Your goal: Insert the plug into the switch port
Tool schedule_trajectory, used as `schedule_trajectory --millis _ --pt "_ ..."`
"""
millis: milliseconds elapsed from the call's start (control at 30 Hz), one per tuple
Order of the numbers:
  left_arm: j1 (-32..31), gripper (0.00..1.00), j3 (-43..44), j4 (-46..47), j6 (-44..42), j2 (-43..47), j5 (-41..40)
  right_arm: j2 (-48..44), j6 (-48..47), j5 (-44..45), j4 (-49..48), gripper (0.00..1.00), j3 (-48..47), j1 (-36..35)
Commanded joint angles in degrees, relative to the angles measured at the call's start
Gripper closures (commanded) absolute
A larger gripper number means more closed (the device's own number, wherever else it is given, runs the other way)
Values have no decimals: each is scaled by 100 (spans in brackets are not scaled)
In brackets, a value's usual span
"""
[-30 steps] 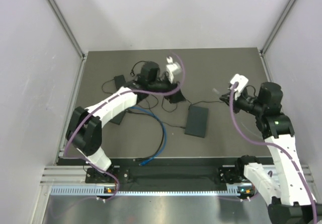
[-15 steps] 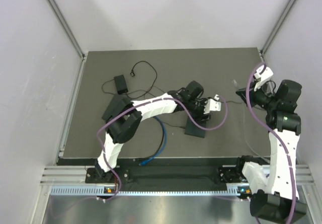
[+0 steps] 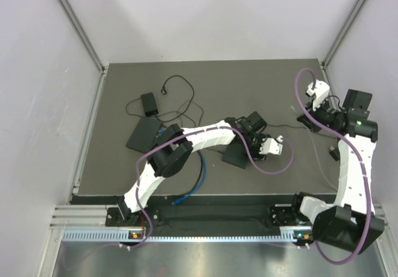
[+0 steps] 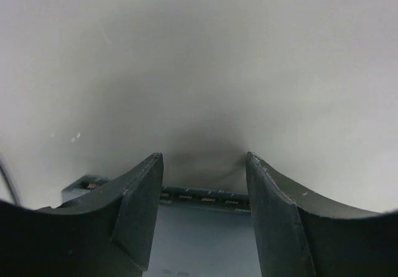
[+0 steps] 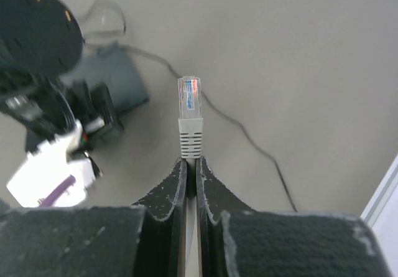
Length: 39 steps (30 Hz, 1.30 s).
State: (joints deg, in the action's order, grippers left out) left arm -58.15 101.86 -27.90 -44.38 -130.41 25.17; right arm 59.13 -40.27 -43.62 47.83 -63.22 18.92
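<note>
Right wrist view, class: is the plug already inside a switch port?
No, the plug juts free from the shut jaws, with table behind it.

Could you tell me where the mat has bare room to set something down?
Bare mat: the far strip from the adapter across to the right gripper with its plug; also the near right patch beside the left gripper. Crowded: left-centre, around the adapter, flat box and blue cable.

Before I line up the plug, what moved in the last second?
The left gripper swung rightward and nearer to the switch, open over its port edge. The right gripper pulled back toward the right wall, plug clamped. Power adapter and blue cable stayed put.
</note>
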Motion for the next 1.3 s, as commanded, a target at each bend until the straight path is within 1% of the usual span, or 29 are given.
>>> schedule_trajectory --millis 0,100,133,167,233,367,467,500,533,567,600,633,667,700,733,767,800,833,867,900,933,967,1000,1100,1167,1200,1267 --pt "41 40 202 -1118 -588 -81 -573 256 -989 72 656 100 -331 59" --pt "93 42 -69 -1367 -598 76 -882 423 -1376 169 859 100 -253 7" --pt "128 42 -236 -1254 -572 295 -899 458 -1439 230 868 100 -209 -45" --pt "207 42 -577 -1157 -554 401 -926 537 -1466 387 781 100 -147 -142" --pt "304 41 -877 -1034 -440 656 -961 599 -1440 503 684 100 81 -256" --pt "611 42 -791 -1094 69 745 -970 766 -1194 1002 315 100 450 -721" --pt "901 42 -738 -1244 298 850 -655 810 -1132 1161 148 100 670 -976" --pt "980 40 -738 -1253 394 903 -497 836 -1097 1232 112 100 766 -1099" --pt "1164 39 -773 -1262 456 1060 27 854 -1062 1294 -1 100 828 -1223" --pt "1244 37 -791 -1218 561 1157 284 906 -1001 1451 -133 100 890 -1493" --pt "1340 36 -834 -1166 788 1410 931 924 -774 1548 -282 100 1038 -1635" --pt "1542 35 -948 -1078 938 1552 1207 1003 -641 1775 -553 100 1109 -1872" --pt "1639 34 -1045 -790 1366 1710 1462 1064 -535 1873 -652 100 1206 -2153" --pt "1745 32 -1168 -587 1606 2034 1708 1143 -343 1953 -731 100 1233 -2303" --pt "1981 31 -1456 -402 1860 2202 2207 1275 -271 2119 -810 100 1251 -2575" --pt "2096 31 -1615 -218 2472 2343 2325 1354 -123 2190 -959 100 1277 -2682" --pt "2202 31 -1774 228 2774 2623 2369 1407 -87 2252 -1047 100 1277 -2787" --pt "2420 31 -2080 433 3099 2730 2265 1547 -60 2374 -1118 100 1260 -3014" --pt "2544 31 -2213 635 3737 2836 2186 1609 -25 2445 -1258 100 1234 -3121" --pt "2824 31 -2424 889 4031 2950 2116 1671 -25 2550 -1363 100 1216 -3253" --pt "2957 33 -2495 952 4260 2977 2080 1846 -25 2786 -1443 100 1198 -3515" --pt "3150 34 -2505 901 4428 2943 1845 1943 -86 2910 -1609 100 1137 -3648" --pt "3152 34 -2505 900 4638 2899 1677 2057 -95 3024 -1689 100 1102 -3780" --pt "3371 38 -2199 393 4632 2540 1159 2715 -86 3385 -1891 100 717 -4246" --pt "3380 39 -2022 146 4605 2302 1018 2997 -112 3491 -1936 100 541 -4370" --pt "3424 40 -1795 5 4614 2066 1025 3121 -130 3535 -1962 100 469 -4405" --pt "3477 41 -1679 -83 4675 1880 947 3350 -156 3562 -2006 100 338 -4467"
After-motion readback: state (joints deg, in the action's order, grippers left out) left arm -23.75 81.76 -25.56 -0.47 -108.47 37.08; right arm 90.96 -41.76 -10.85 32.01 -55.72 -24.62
